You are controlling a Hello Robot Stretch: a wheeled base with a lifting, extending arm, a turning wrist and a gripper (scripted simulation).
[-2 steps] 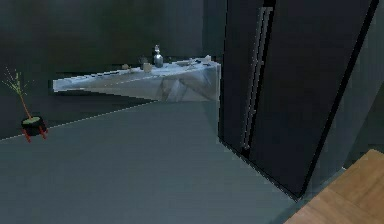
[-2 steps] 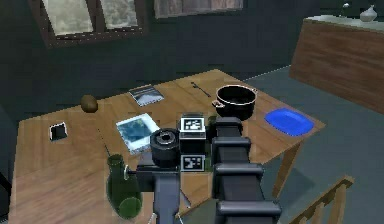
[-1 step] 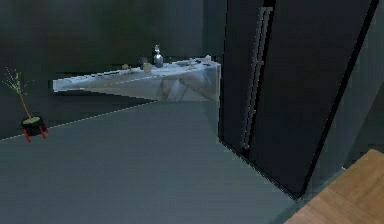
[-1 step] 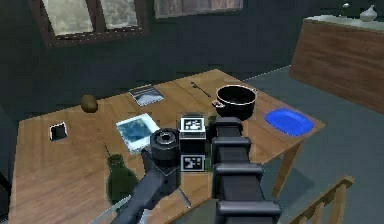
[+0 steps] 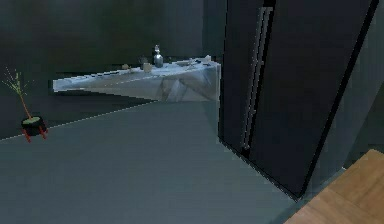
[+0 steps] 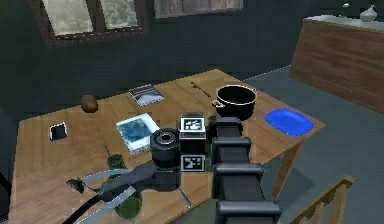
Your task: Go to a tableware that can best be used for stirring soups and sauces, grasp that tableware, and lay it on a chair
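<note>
My arm (image 6: 238, 185) rises from the bottom of the arm side view over a wooden table (image 6: 200, 82). At its far end are the two white marker squares (image 6: 192, 140), with the gripper's dark body left of them. The gripper (image 6: 112, 182) reaches left and down across the near part of the tabletop. A grey elongated thing (image 6: 88, 180) lies at the fingers, on or just above the wood, so I cannot tell whether the gripper holds anything. A small thin dark utensil (image 6: 196, 88) lies left of the black pot (image 6: 236, 97).
On the table are a blue plate (image 6: 289, 122), a pale box (image 6: 134, 130), a phone (image 6: 58, 130), a brown lump (image 6: 89, 101), a grey tray (image 6: 148, 96) and green cups (image 6: 116, 160). A wooden chair back (image 6: 330, 196) shows at the bottom right. In the forward view are a kitchen counter (image 5: 140, 80), a dark fridge (image 5: 290, 90) and a potted plant (image 5: 33, 122).
</note>
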